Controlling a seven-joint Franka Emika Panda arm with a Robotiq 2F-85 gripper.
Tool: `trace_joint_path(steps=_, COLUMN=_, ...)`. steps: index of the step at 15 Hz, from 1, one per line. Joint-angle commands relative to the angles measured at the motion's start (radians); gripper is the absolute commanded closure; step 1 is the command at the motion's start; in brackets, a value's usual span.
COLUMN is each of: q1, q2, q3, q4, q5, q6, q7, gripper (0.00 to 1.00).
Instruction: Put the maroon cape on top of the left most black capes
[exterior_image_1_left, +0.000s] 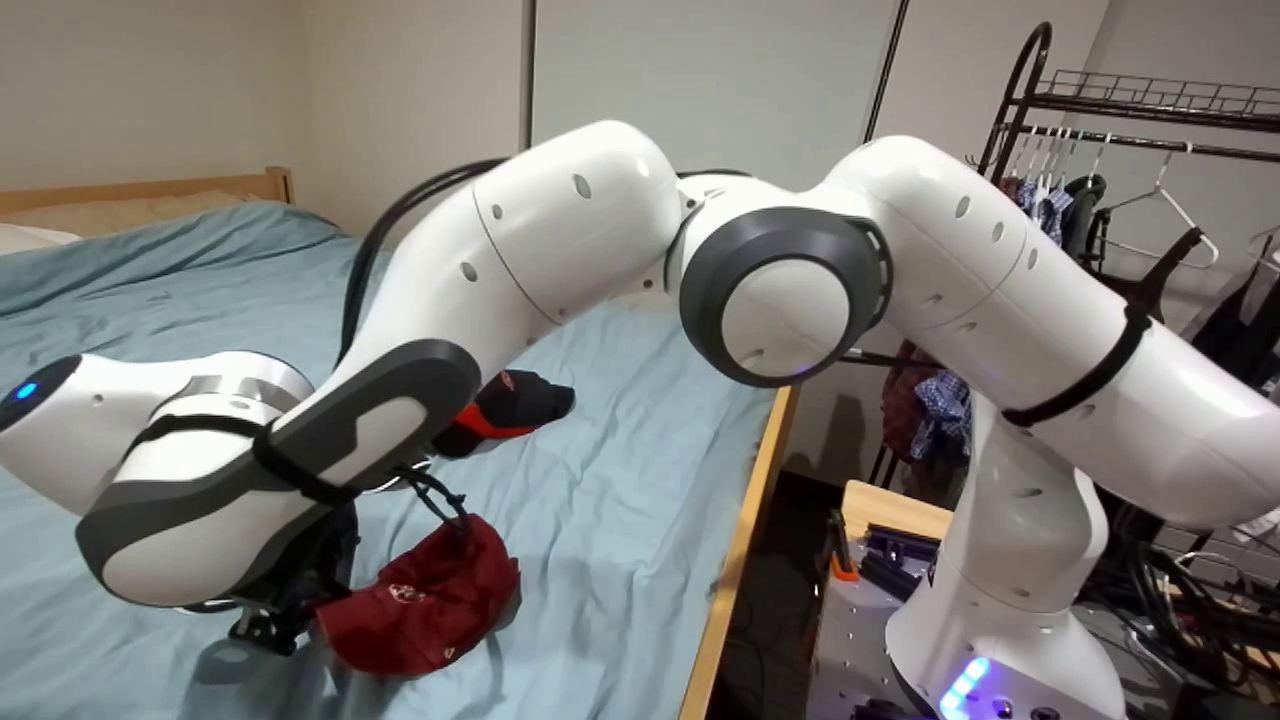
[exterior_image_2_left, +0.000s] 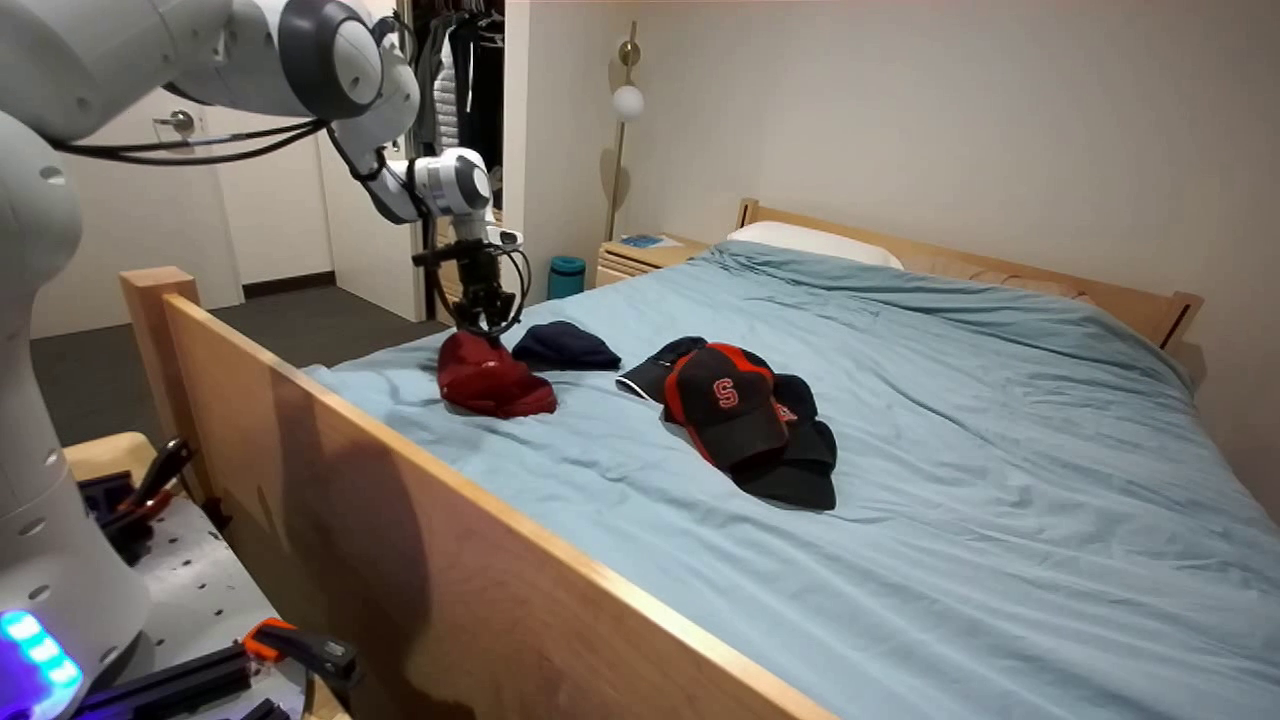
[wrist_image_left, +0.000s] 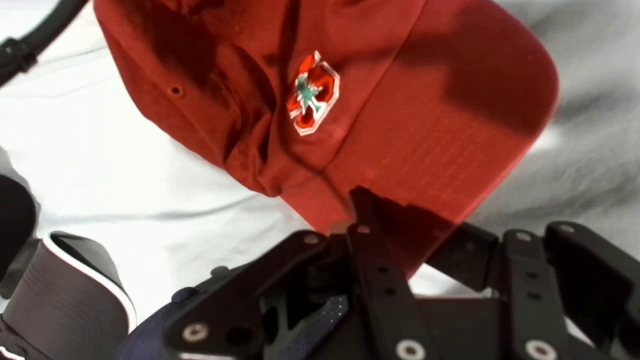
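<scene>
The maroon cap (exterior_image_1_left: 440, 595) lies on the bed near its end, also visible in an exterior view (exterior_image_2_left: 490, 380) and large in the wrist view (wrist_image_left: 425, 115). My gripper (wrist_image_left: 407, 230) is closing at a corner of its brim, one finger over the brim, the other partly hidden behind the brim's edge. The gripper also shows low beside the cap in both exterior views (exterior_image_1_left: 275, 625) (exterior_image_2_left: 485, 315). A pile of black caps (exterior_image_2_left: 800, 480) has a black and bright red cap (exterior_image_2_left: 725, 405) on top. A white-edged black cap (exterior_image_2_left: 652, 375) touches the pile's left side.
A navy cap (exterior_image_2_left: 565, 347) lies right behind the maroon one; it shows in the wrist view (wrist_image_left: 160, 325) under the gripper. The blue bedsheet (exterior_image_1_left: 620, 500) is wrinkled. A wooden footboard (exterior_image_2_left: 450, 480) stands between the arm's base and the bed.
</scene>
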Motion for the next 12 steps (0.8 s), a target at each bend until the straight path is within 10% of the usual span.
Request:
trace_joint_path(steps=1, q1=0.013, q2=-0.067, q3=-0.001, q4=-0.056, q5=-0.029, q6=-0.073, q7=-0.068, gripper=0.91)
trace_joint_path(steps=10, q1=0.081, q2=-0.247, q3=-0.062, q4=-0.077, q5=-0.23, q6=-0.561, q7=-0.303, gripper=0.94)
trace_joint_path(steps=12, q1=0.082, q2=-0.295, q3=-0.054, q4=-0.099, q5=-0.315, q6=-0.467, q7=-0.385, gripper=0.94)
